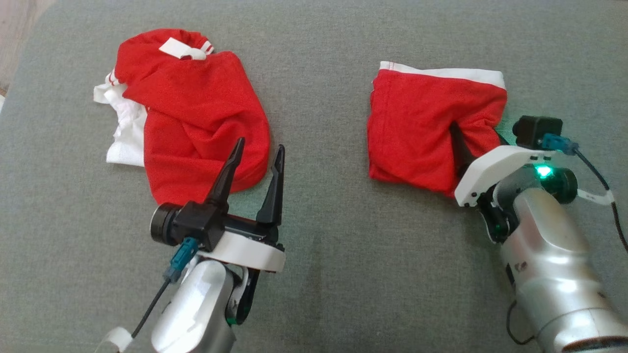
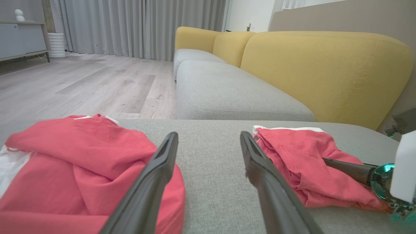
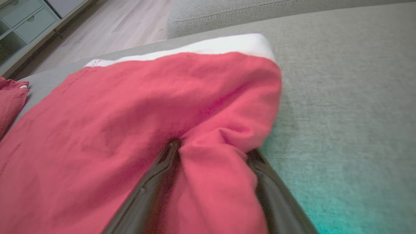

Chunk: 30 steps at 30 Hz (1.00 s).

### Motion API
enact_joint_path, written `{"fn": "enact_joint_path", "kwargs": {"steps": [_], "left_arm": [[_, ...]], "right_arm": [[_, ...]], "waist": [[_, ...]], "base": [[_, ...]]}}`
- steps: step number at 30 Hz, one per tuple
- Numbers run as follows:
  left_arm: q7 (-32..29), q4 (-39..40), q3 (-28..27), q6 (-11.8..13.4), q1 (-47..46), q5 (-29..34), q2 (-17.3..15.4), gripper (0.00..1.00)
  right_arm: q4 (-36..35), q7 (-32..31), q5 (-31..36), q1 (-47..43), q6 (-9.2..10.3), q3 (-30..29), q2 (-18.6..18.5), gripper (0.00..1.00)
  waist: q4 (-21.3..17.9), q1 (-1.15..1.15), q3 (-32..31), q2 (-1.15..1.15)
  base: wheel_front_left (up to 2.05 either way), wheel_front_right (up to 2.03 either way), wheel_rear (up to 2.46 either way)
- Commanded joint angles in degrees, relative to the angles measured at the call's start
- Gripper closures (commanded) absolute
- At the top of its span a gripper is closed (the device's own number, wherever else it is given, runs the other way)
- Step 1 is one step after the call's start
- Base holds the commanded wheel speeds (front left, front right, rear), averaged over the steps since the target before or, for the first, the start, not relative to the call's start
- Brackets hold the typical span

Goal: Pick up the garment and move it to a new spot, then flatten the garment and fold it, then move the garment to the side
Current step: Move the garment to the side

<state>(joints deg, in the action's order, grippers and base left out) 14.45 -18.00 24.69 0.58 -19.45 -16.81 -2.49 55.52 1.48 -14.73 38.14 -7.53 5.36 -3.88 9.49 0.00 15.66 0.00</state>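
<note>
A folded red garment with a white band (image 1: 417, 127) lies on the grey cushion at the right, also seen in the left wrist view (image 2: 292, 149) and close up in the right wrist view (image 3: 130, 107). My right gripper (image 1: 478, 139) is pushed into its near right corner, jaws wide, with a raised ridge of red cloth between the fingers (image 3: 214, 148); one finger is partly buried under the fabric. A second, crumpled red and white garment (image 1: 196, 122) lies at the left. My left gripper (image 1: 260, 143) stands open just off its near right edge, holding nothing (image 2: 208, 135).
Both garments rest on a broad grey cushion (image 1: 319, 245). Beyond it are another grey seat (image 2: 227, 94) with yellow backrests (image 2: 325, 71), wooden floor (image 2: 81, 84) and grey curtains. A pale cabinet (image 3: 19, 22) stands on the floor at the far left.
</note>
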Motion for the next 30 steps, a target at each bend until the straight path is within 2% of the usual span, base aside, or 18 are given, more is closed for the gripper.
{"fn": "enact_joint_path", "kwargs": {"steps": [1, 9, 13, 17, 23, 24, 30], "left_arm": [[0.55, 1.86, -1.25, 0.36, -2.00, -0.23, -0.39, 0.00], [0.55, 1.56, -0.88, 0.37, -1.92, 0.24, -0.39, 0.00], [0.55, 1.70, 0.03, 0.26, -1.51, 0.47, -0.39, 0.00], [0.55, 2.06, 1.78, 0.39, -1.78, 0.02, -0.39, 0.00], [0.55, 2.17, 3.28, 1.38, -3.06, -1.05, -0.39, 0.00], [0.55, 2.17, 3.28, 1.38, -3.06, -1.05, -0.39, 0.00], [0.55, 3.15, 4.06, 1.84, -4.73, -1.42, -0.39, 0.00]], "right_arm": [[0.87, -0.07, -0.20, -0.02, 0.04, 2.24, 1.00, 1.00], [6.89, 4.83, 4.95, 2.92, 0.04, 5.03, 0.98, 1.00], [8.02, 6.41, 8.40, 4.07, 0.04, 7.48, -0.59, 1.00], [7.97, 6.42, 10.01, 4.63, 0.04, 11.82, -3.68, 1.00], [5.86, 4.54, 8.73, 5.66, 0.04, 20.72, -10.00, 1.00], [5.86, 4.54, 8.73, 5.66, 0.04, 20.72, -10.00, 1.00], [1.31, 0.59, 2.93, 6.30, 0.04, 29.69, -19.58, 1.00]], "waist": [[0.15, 0.00, 0.02, 0.00], [-1.06, 0.00, -2.09, 0.00], [-2.37, 0.00, -3.54, 0.00], [-3.78, 0.00, -4.45, 0.00], [-7.04, 0.00, -4.65, 0.00], [-7.04, 0.00, -4.65, 0.00], [-9.24, 0.00, -2.84, 0.00]], "base": [[0.00, 0.00, 0.00], [0.00, 0.00, 0.00], [0.00, 0.00, 0.00], [0.00, 0.00, 0.00], [0.00, 0.00, 0.00], [0.00, 0.00, 0.00], [0.00, 0.00, 0.00]]}}
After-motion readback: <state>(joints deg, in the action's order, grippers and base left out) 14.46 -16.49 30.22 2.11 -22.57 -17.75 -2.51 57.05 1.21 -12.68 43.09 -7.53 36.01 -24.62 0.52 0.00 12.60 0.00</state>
